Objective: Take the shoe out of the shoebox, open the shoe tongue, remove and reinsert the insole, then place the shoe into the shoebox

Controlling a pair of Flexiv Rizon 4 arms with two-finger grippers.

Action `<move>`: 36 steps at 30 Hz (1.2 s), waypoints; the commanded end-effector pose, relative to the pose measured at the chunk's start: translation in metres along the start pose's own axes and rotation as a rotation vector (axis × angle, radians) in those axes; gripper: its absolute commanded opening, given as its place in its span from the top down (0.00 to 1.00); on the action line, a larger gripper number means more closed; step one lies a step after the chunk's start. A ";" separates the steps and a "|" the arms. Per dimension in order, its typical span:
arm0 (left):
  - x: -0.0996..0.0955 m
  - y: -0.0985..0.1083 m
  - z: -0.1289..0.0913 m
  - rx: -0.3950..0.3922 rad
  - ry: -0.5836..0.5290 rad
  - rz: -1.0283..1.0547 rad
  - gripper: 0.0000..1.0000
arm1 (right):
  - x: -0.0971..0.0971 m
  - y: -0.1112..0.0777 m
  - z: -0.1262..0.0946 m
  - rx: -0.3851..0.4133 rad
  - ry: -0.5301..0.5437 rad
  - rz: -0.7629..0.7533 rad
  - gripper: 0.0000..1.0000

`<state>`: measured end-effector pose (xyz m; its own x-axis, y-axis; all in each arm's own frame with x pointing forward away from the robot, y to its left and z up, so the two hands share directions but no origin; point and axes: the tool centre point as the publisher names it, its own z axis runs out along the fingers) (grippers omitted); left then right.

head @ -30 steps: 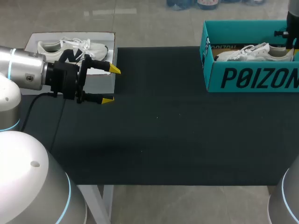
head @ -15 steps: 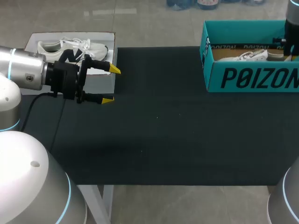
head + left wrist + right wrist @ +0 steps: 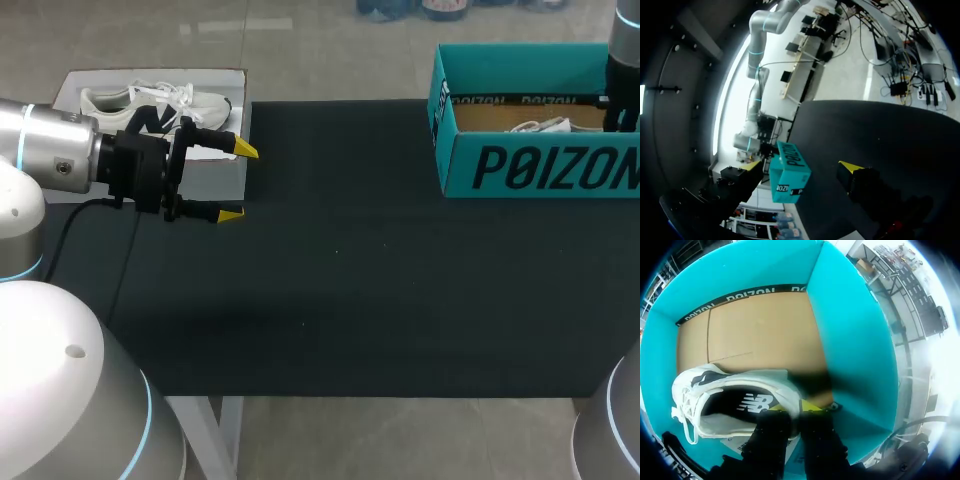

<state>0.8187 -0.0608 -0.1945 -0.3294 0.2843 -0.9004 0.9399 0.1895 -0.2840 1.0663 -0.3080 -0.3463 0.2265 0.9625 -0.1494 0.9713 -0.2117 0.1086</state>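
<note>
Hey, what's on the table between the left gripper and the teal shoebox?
Nothing. In the head view, only bare black mat lies between the left gripper and the shoebox.

You held the left end effector level, fingers spread wide | your right end effector pointed down, pinched on the shoe collar.

Big black block lettering runs across the front wall of the teal cardboard shoebox, with a black strip of smaller print along its inner rim. A white logo sits on the dark insole of the white shoe.
</note>
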 end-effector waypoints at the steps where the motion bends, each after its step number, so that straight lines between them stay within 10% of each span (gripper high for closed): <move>1: 0.000 0.000 0.000 -0.001 0.003 0.000 0.00 | 0.003 0.003 0.004 0.005 0.001 -0.004 1.00; 5: 0.000 0.000 0.000 -0.001 0.003 0.000 0.00 | 0.003 0.003 0.001 -0.001 -0.005 0.000 1.00; 8: 0.000 0.000 0.000 -0.001 0.003 0.000 0.00 | 0.004 0.003 -0.007 -0.021 -0.005 0.004 0.00; 27: 0.000 0.000 0.000 -0.001 0.003 0.000 0.00 | 0.029 -0.012 -0.114 -0.154 0.010 -0.068 0.00; 36: 0.000 0.000 0.000 -0.001 0.003 0.000 0.00 | 0.029 -0.012 -0.114 -0.154 0.010 -0.068 0.00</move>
<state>0.8187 -0.0608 -0.1945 -0.3294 0.2843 -0.9004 0.9399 0.1895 -0.2840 1.0565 -0.2577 -0.2394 0.1591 0.9752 -0.1540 0.9640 -0.1197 0.2376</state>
